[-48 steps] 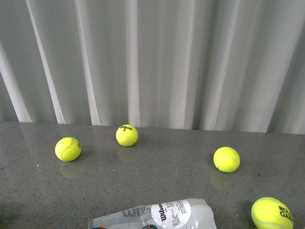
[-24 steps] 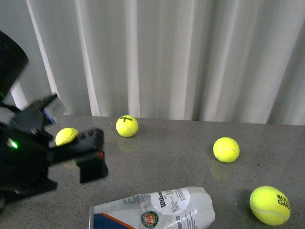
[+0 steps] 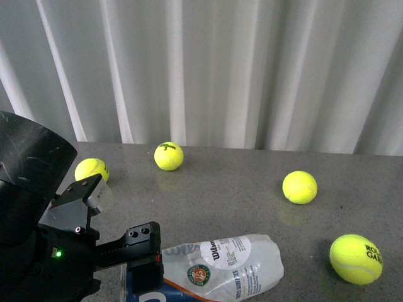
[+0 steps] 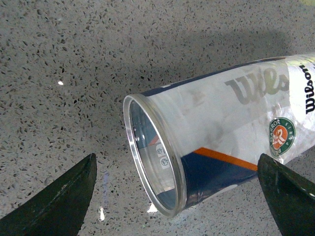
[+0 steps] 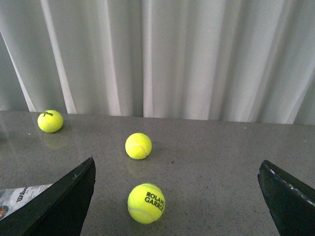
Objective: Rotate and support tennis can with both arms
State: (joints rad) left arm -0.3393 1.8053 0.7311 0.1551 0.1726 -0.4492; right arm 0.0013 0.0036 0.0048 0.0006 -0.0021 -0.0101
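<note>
The tennis can [image 3: 220, 264] lies on its side on the grey table, a clear tube with a white, navy and orange Wilson label. Its rimmed open end [image 4: 152, 157] faces my left wrist camera, and the can looks empty. My left gripper [image 4: 177, 158] hangs open over that end, one finger on each side, not touching it. In the front view the left arm [image 3: 44, 239] fills the lower left, its gripper [image 3: 143, 261] at the can's left end. My right gripper [image 5: 176, 162] is open and empty above the table, and a bit of the can [image 5: 19, 195] shows beside one of its fingers.
Several yellow-green tennis balls lie on the table: one at the far left [image 3: 92, 170], one at the back [image 3: 169, 156], one to the right [image 3: 300, 187], and a Roland Garros ball [image 3: 356, 258] right of the can. A white curtain [image 3: 220, 69] hangs behind the table.
My left arm came into the front view from the left and moved down and right to the can's left end. The can and balls now show higher in the picture.
</note>
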